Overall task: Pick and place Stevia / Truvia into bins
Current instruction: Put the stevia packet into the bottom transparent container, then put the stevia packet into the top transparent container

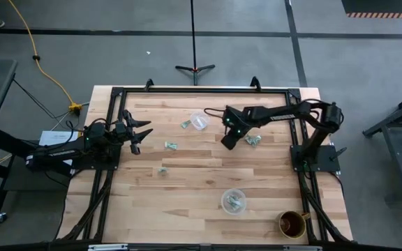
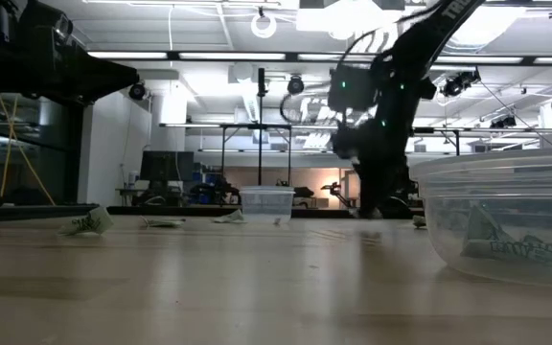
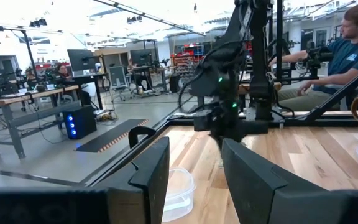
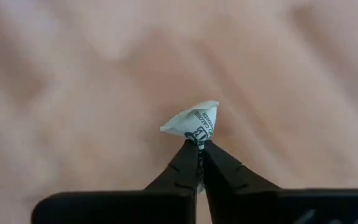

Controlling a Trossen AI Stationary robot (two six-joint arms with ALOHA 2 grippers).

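Note:
Several pale green and white sachets lie flat on the wooden table: one by the far clear cup, others at mid-table, and a small heap on the right. The near clear cup holds sachets. My right gripper points down over the table between the far cup and the heap, shut on one sachet. My left gripper waits open above the table's left side, touching nothing; its fingers frame the far cup in the left wrist view. My right gripper pinches a crumpled sachet by its edge between the two fingertips, coming from above. The rest of the sachet sticks out beyond the tips. Whether it is clear of the table I cannot tell.
A brown mug stands at the near right corner. A black frame runs along the table's far and side edges. In the low view the near cup stands close on the right. A seated person is beyond the table.

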